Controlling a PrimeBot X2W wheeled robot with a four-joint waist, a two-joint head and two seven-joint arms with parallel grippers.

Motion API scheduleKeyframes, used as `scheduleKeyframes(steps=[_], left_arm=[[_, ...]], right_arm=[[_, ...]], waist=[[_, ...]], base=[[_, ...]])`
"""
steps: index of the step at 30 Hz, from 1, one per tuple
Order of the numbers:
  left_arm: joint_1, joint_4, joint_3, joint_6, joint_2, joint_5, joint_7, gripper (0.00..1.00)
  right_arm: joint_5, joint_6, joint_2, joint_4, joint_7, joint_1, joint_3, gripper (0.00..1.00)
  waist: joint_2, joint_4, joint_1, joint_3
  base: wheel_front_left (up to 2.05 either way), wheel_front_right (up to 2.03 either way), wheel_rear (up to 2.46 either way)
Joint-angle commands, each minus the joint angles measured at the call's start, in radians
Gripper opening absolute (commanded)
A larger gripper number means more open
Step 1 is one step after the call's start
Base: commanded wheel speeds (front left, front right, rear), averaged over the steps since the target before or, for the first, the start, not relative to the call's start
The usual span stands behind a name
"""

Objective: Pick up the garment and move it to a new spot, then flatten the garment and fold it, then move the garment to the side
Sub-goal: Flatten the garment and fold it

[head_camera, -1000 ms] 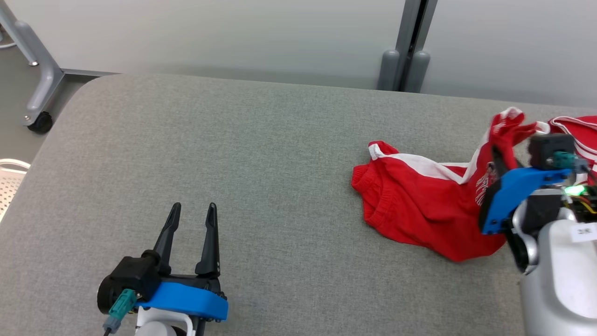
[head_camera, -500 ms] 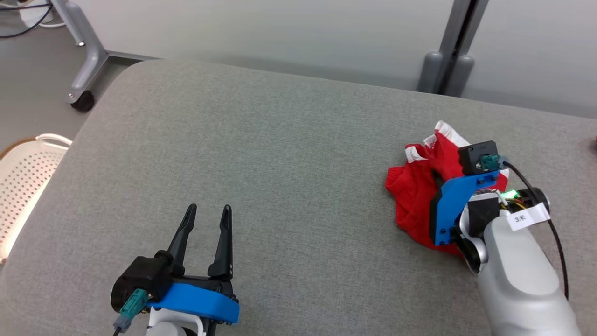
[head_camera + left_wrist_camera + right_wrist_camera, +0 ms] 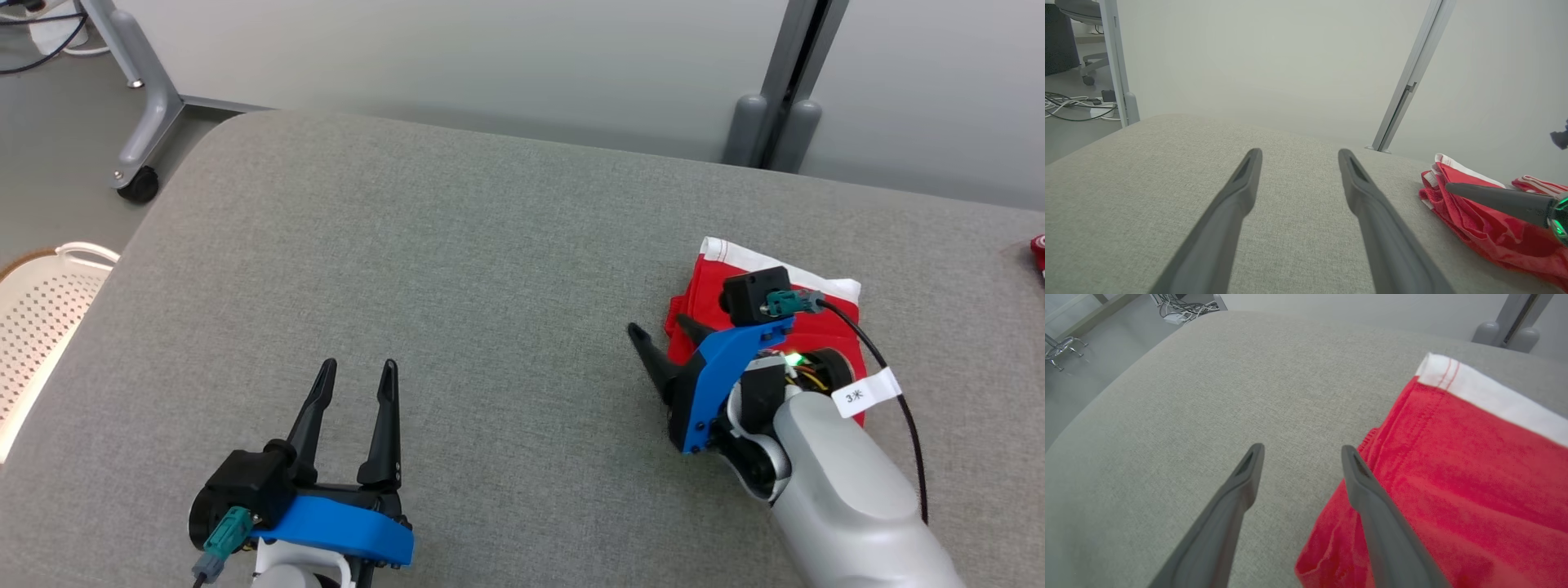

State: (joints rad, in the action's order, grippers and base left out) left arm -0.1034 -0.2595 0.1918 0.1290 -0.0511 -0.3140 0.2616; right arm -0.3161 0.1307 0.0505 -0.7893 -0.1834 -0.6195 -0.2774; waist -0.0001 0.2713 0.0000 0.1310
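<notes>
Garment, red with a white band along its far side, lies in a compact bundle on the right part of the grey fabric-covered desk, about midway between the near and far edges.

Nearest, by the desk's near edge on the left, the left end effector hovers with its two dark fingers spread and nothing between them; its wrist view shows only bare desk between them.

Farther in and to the right, the right end effector is at the garment's left edge, its fingers spread wide and gripping nothing. In its wrist view one finger is over bare desk and the other over the red cloth; whether that finger touches the cloth is unclear.

At the desk's right edge a second red-and-white item is partly visible. A white perforated basket stands off the left edge. Beyond the far edge are a wheeled metal frame and a grey post against the pale wall.
</notes>
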Motion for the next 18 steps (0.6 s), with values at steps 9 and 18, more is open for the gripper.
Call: scheduleKeyframes(steps=[9, 18], left_arm=[[0.039, 0.001, -0.031, 0.002, 0.001, 0.024, 0.004, 1.00], [0.060, 0.009, -0.034, 0.002, 0.000, 0.032, 0.004, 1.00]], right_arm=[[-0.200, 0.000, 0.040, 0.252, 0.060, 0.089, -0.044, 1.00], [0.041, 0.000, 0.139, 0.346, 0.082, 0.283, 0.289, 1.00]], waist=[[0.0001, -0.068, 0.0000, -0.051], [0.0001, -0.086, 0.0000, -0.080]], base=[[0.00, 0.00, 0.00], [0.00, 0.00, 0.00]])
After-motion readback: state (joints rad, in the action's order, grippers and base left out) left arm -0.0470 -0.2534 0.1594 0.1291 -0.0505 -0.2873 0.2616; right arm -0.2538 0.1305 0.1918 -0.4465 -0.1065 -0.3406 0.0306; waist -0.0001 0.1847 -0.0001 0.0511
